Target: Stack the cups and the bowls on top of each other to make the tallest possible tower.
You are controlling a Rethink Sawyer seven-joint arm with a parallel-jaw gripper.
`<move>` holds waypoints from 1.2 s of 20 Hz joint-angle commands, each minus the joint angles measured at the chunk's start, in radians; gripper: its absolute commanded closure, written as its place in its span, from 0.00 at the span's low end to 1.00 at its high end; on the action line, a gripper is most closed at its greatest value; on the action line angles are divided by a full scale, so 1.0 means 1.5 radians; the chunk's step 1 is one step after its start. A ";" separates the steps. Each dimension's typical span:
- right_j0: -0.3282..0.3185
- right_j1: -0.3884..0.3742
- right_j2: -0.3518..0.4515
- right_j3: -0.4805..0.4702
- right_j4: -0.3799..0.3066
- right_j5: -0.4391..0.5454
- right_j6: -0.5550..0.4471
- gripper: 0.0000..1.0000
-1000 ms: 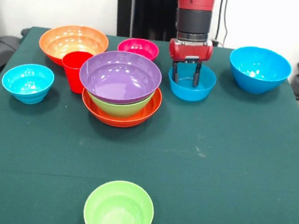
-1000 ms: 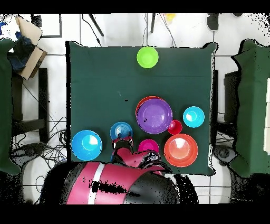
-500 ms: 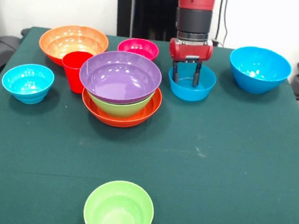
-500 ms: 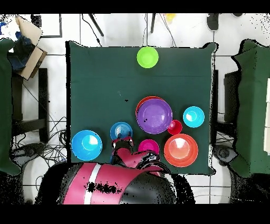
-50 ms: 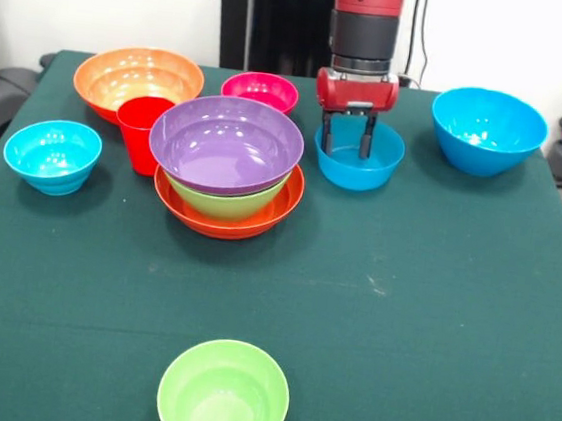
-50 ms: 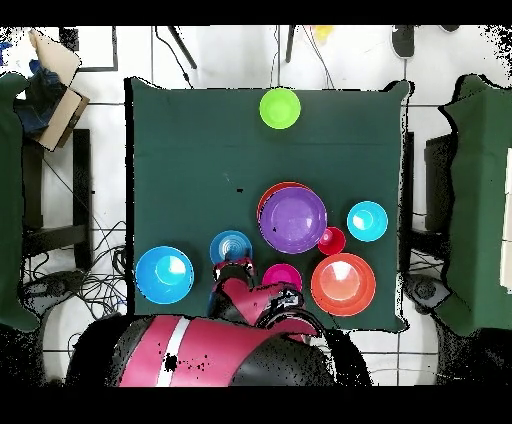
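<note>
The tower stands left of centre: a purple bowl (image 5: 226, 144) nested in a green bowl (image 5: 226, 203) on a wide orange bowl (image 5: 224, 223). My gripper (image 5: 345, 147) hangs open just right of it, both fingers dipped inside a medium blue bowl (image 5: 361, 169), nearer its left rim, nothing between them. A red cup (image 5: 141, 130) stands against the tower's left side. Loose bowls: orange (image 5: 137, 77), magenta (image 5: 260, 90), small blue (image 5: 52, 154), large blue (image 5: 488, 127), green (image 5: 224, 394). From overhead the gripper shows over the blue bowl's edge.
The green cloth table (image 5: 430, 327) carries everything. The lone green bowl sits close to the front edge. Chairs and a cardboard box (image 6: 50, 80) stand beyond the table's sides in the overhead view.
My gripper has risen slightly and shifted a little to the left. The medium blue bowl under it has shifted a few pixels left too. Everything else is as before.
</note>
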 commanded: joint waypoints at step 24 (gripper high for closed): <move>0.001 -0.056 0.070 -0.033 0.005 0.137 0.076 0.00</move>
